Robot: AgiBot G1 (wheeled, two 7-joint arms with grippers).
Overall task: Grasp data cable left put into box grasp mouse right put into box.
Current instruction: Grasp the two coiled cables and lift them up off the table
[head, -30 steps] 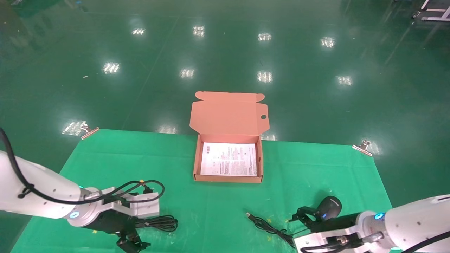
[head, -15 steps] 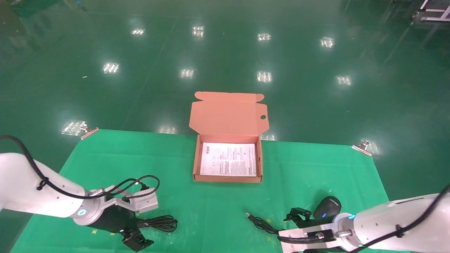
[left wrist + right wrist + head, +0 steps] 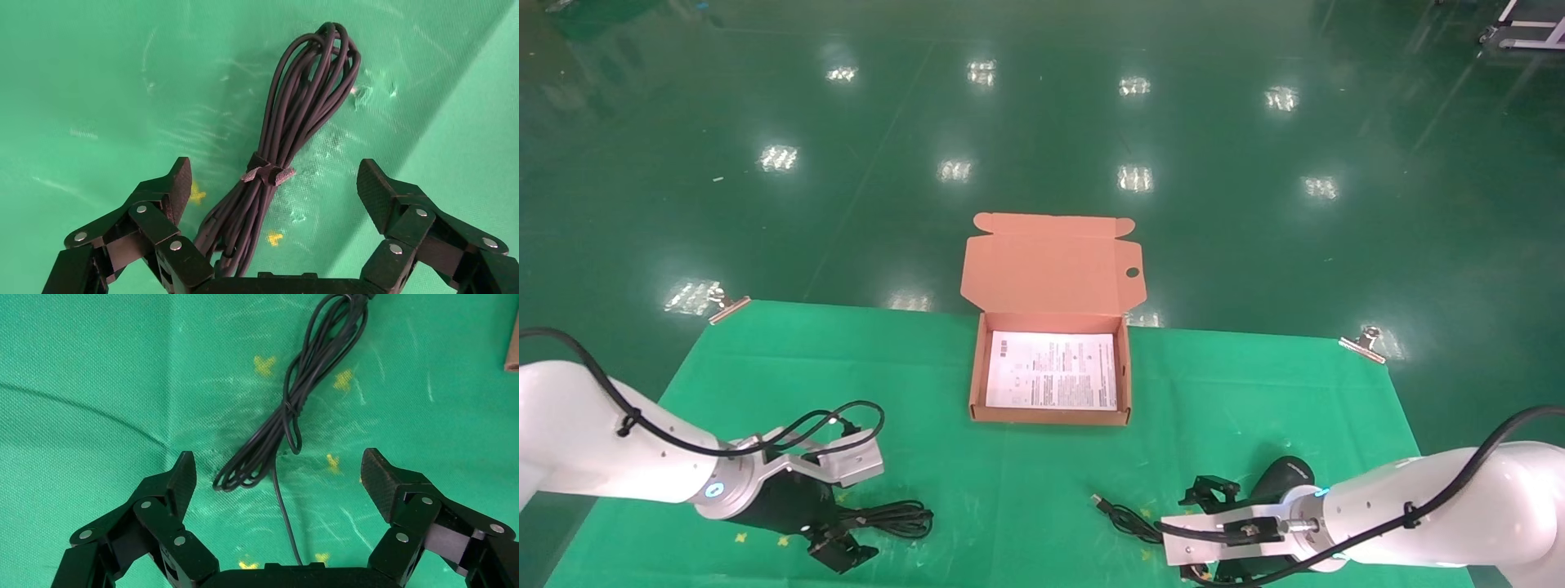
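Salmon-orange cardboard box [image 3: 1050, 416], lid up, sits mid-cloth on the green table cover [image 3: 1214, 384]. Left gripper [image 3: 272, 190] spreads wide astride the looped black data cable [image 3: 294, 135] at the near left. Right gripper [image 3: 278, 478] gapes over the cord beside the black oval mouse [image 3: 1283, 475], near right.

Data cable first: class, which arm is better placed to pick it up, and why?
The left. Its open tool already straddles the data cable on the green cloth, one finger on each side. The right tool is over the mouse cord, across the table.
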